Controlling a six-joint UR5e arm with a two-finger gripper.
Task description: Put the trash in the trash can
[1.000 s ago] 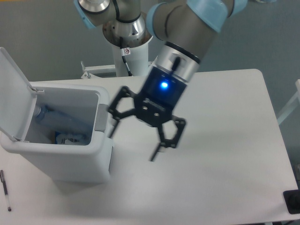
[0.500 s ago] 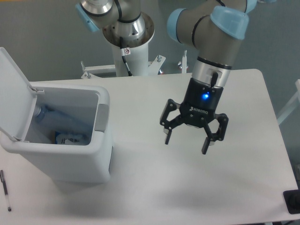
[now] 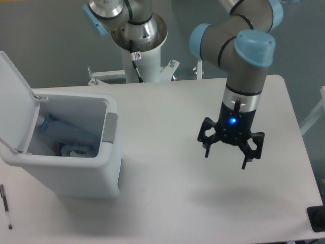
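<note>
clear bottle (image 3: 51, 125) and crumpled wrapper (image 3: 76, 150) lie inside the lidded bin (image 3: 76, 178), well apart from the empty, spread claw (image 3: 226, 158).

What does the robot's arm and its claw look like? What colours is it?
The arm is made of fat grey tubes with light blue caps on the joints. A silver band joins it to a black wrist with a small glowing blue light. The claw is black, with two thin jointed fingers. A black cable runs down the white base post.
</note>
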